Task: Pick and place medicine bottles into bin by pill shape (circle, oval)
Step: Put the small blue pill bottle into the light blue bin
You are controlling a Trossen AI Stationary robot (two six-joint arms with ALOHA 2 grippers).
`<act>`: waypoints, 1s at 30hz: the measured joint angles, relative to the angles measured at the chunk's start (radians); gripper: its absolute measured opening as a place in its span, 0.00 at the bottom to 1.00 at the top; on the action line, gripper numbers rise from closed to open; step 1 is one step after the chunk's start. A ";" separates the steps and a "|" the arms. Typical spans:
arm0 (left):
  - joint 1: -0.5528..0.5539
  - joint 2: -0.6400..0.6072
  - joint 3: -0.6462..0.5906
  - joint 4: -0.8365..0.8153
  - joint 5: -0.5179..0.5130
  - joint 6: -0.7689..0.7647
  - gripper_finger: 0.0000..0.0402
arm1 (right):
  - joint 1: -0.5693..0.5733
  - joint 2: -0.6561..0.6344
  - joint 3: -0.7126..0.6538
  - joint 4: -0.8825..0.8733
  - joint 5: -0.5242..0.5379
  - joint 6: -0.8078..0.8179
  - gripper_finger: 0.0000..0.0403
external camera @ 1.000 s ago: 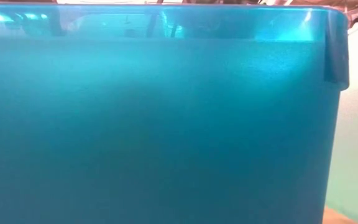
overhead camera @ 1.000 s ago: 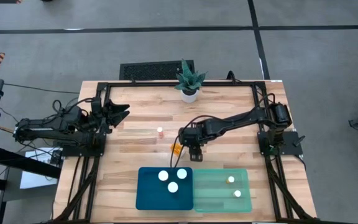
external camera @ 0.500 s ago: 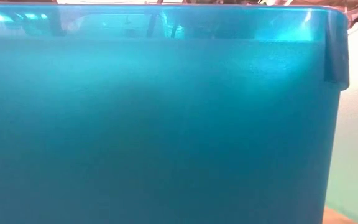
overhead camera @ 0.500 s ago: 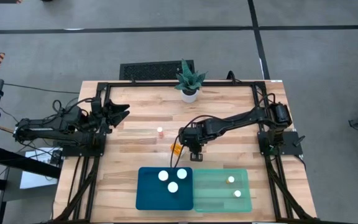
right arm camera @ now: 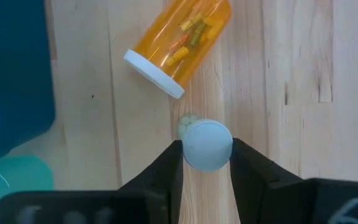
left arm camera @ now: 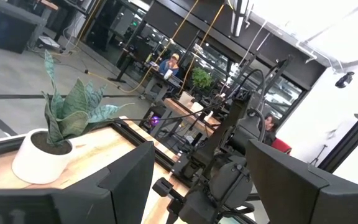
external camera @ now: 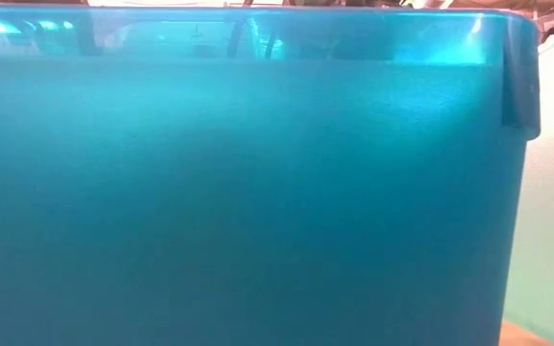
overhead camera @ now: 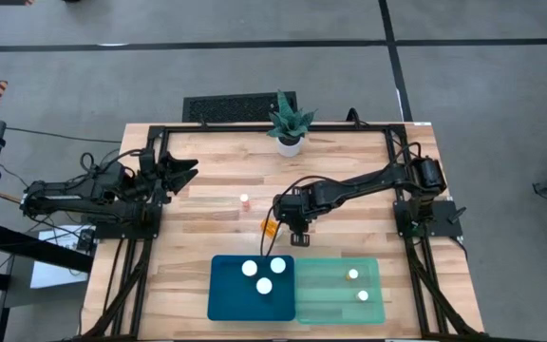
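Right fingers (right arm camera: pixel 207 163) clamped a white-capped bottle (right arm camera: pixel 207 144)
It stood upright on the tabletop (right arm camera: pixel 303 74) beside a tipped bottle (right arm camera: pixel 178 45); left fingers (overhead camera: pixel 186 167) spread, empty.

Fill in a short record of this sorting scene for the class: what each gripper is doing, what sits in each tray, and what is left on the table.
right gripper: closed around an upright white-capped bottle
left gripper: open, waiting at the table's left edge
tipped bottle: lying on the table beside the gripped one
blue tray: three bottles
green tray: two bottles
lone bottle: standing mid-table
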 joint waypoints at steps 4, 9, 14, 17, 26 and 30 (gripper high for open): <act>0.000 0.000 0.000 0.000 0.000 -0.004 0.62 | 0.000 -0.009 0.003 -0.007 0.000 0.020 0.28; 0.000 0.000 0.000 0.000 0.000 -0.008 0.62 | 0.005 -0.009 0.052 -0.073 0.016 0.024 0.28; 0.000 0.000 0.000 0.001 0.000 -0.008 0.62 | 0.032 -0.032 0.123 -0.181 0.017 0.025 0.28; 0.000 0.000 0.000 0.002 0.005 -0.008 0.62 | 0.058 -0.081 0.154 -0.231 0.018 0.044 0.28; 0.000 0.000 0.000 0.000 0.028 -0.011 0.62 | 0.174 -0.330 0.167 -0.366 0.108 0.277 0.28; 0.000 0.000 0.000 0.000 0.028 -0.012 0.62 | 0.254 -0.411 0.166 -0.464 0.194 0.433 0.28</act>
